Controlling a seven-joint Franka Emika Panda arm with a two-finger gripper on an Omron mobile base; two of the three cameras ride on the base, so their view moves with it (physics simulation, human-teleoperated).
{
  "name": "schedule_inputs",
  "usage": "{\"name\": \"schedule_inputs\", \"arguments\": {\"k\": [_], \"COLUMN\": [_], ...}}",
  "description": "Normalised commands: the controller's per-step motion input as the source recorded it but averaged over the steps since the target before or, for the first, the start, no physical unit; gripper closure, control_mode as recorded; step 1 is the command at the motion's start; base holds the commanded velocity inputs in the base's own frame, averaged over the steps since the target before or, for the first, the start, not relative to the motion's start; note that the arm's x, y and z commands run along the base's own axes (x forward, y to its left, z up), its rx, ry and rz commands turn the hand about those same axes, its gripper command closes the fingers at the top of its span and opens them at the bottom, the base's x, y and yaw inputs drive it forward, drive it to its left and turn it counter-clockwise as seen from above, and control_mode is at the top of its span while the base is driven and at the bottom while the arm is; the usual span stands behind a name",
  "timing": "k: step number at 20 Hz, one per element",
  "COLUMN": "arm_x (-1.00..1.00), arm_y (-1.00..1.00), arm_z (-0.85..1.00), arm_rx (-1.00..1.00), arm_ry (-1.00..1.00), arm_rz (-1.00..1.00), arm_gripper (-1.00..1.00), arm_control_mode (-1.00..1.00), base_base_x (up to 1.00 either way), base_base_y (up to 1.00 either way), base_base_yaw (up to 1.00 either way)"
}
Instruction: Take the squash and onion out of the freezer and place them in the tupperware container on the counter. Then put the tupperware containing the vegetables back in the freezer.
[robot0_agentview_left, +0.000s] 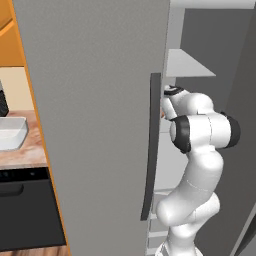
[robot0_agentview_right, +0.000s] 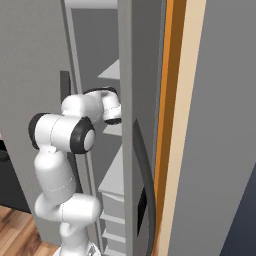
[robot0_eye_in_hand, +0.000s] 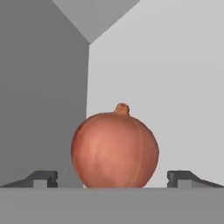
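Freezer (robot0_agentview_left: 100, 125) interior, onion (robot0_eye_in_hand: 114, 151) between open claw (robot0_eye_in_hand: 113, 178) tips

- Black under-counter appliance front (robot0_agentview_left: 25, 210): below the worktop, at the left edge.
- Orange cabinet panel (robot0_agentview_right: 167, 125): tall vertical strip.
- Wooden floor (robot0_agentview_right: 20, 230): brown planks, lower left corner.

Arm (robot0_agentview_left: 197, 165): glossy white rounded segments, bulbous at the joints, with black ring bands between links. Wrist carries a black collar beside the freezer handle (robot0_agentview_left: 151, 145). Fingertips (robot0_eye_in_hand: 43, 178) small, dark grey, blocky.
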Motion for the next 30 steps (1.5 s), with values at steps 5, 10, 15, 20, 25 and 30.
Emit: {"name": "schedule_inputs", "arguments": {"k": [5, 10, 15, 20, 25, 30], "arm_x": [0.38, 0.26, 0.00, -0.29, -0.93, -1.00], "arm_y": [0.00, 0.03, 0.23, 0.08, -0.02, 0.00], "arm_z": [-0.21, -0.27, -0.30, -0.13, 0.04, 0.26], "arm_rx": [0.00, 0.00, 0.00, 0.00, 0.00, -0.03], "arm_ry": [0.00, 0.00, 0.00, -0.02, -0.18, -0.23], "arm_rz": [0.00, 0.00, 0.00, 0.00, -0.05, -0.11], "arm_gripper": [-1.00, -1.00, 1.00, 1.00, 1.00, 1.00], "arm_control_mode": [-1.00, -1.00, -1.00, -1.00, -1.00, -1.00], "base_base_x": [0.00, 0.00, 0.00, 0.00, 0.00, 0.00], "base_base_y": [0.00, 0.00, 0.00, 0.00, 0.00, 0.00], "base_base_yaw": [0.00, 0.00, 0.00, 0.00, 0.00, 0.00]}}
